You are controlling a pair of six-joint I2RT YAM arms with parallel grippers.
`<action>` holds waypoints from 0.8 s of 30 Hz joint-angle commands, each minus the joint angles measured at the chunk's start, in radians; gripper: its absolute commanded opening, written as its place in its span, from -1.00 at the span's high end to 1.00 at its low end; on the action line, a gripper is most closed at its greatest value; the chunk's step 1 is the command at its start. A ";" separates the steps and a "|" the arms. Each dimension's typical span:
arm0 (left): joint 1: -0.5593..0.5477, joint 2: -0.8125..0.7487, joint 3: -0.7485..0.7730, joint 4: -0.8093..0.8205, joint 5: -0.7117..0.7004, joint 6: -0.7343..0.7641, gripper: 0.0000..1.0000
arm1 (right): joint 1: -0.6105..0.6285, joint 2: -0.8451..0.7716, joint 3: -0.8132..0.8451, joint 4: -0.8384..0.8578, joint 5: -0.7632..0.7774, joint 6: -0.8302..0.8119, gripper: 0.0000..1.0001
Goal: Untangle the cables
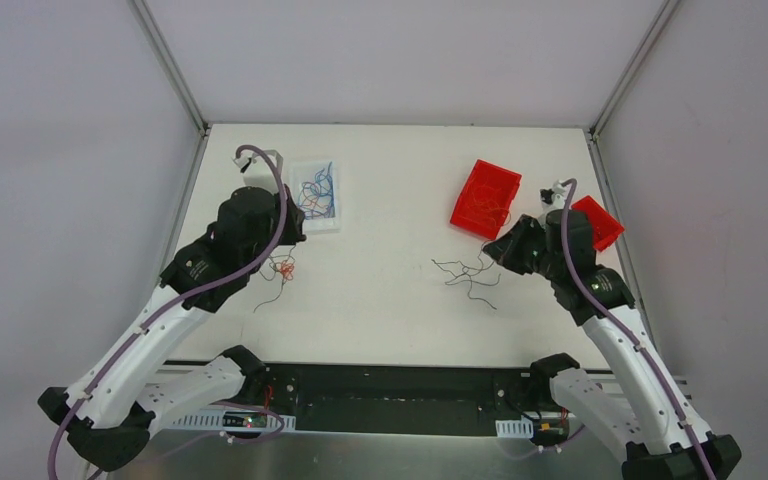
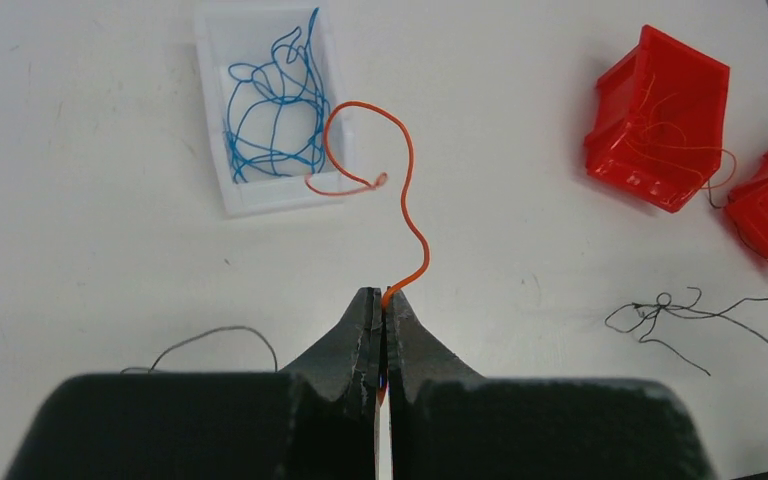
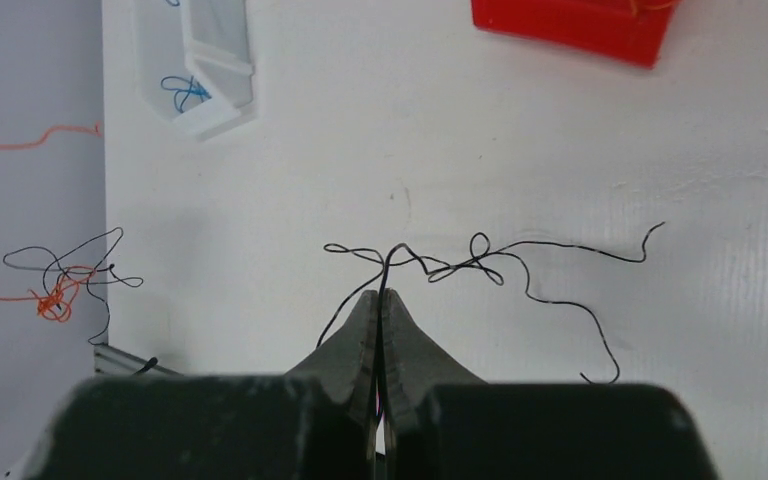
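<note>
My left gripper (image 2: 384, 296) is shut on one end of an orange cable (image 2: 410, 160) that curls up toward a clear tray (image 2: 210, 110) holding blue cables (image 2: 270, 120). From above, the left gripper (image 1: 288, 245) is just over a small orange and black tangle (image 1: 282, 268). My right gripper (image 3: 381, 294) is shut on a strand of a loose black cable tangle (image 3: 480, 262) lying on the white table. From above, the right gripper (image 1: 495, 252) is at the right end of that tangle (image 1: 468, 274).
A red bin (image 1: 485, 198) holding thin orange strands lies tipped at the back right, and a second red bin (image 1: 600, 222) lies beside the right arm. The clear tray (image 1: 322, 226) is at the back left. A thin dark strand (image 2: 210, 335) lies near the left gripper.
</note>
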State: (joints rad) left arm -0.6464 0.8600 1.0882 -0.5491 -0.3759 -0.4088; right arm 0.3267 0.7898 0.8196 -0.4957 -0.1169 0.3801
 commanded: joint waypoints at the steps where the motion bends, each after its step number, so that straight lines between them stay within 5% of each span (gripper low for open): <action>1: 0.003 0.064 0.120 0.057 0.056 0.067 1.00 | -0.001 0.013 -0.020 0.088 -0.164 0.009 1.00; 2: 0.004 0.080 0.142 0.058 0.073 0.070 1.00 | -0.001 0.024 -0.032 0.108 -0.225 0.010 0.94; 5: 0.004 0.120 0.197 0.065 0.122 0.073 1.00 | 0.025 0.071 -0.025 0.126 -0.328 -0.001 -0.52; 6: 0.004 0.132 0.212 0.069 0.142 0.074 1.00 | 0.038 0.078 -0.025 0.138 -0.332 -0.013 -0.68; 14: 0.004 0.229 0.329 0.141 0.355 0.048 1.00 | 0.096 0.087 -0.068 0.393 -0.340 -0.031 -0.71; 19: 0.004 0.262 0.381 0.152 0.374 0.045 1.00 | 0.095 0.180 0.021 0.198 -0.015 -0.019 -0.98; 24: 0.004 0.247 0.353 0.151 0.374 0.047 1.00 | 0.097 0.245 0.071 -0.060 0.303 0.060 -0.99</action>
State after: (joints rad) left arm -0.6464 1.1259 1.4250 -0.4381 -0.0315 -0.3584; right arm 0.4206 1.0119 0.8341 -0.3431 -0.1360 0.3752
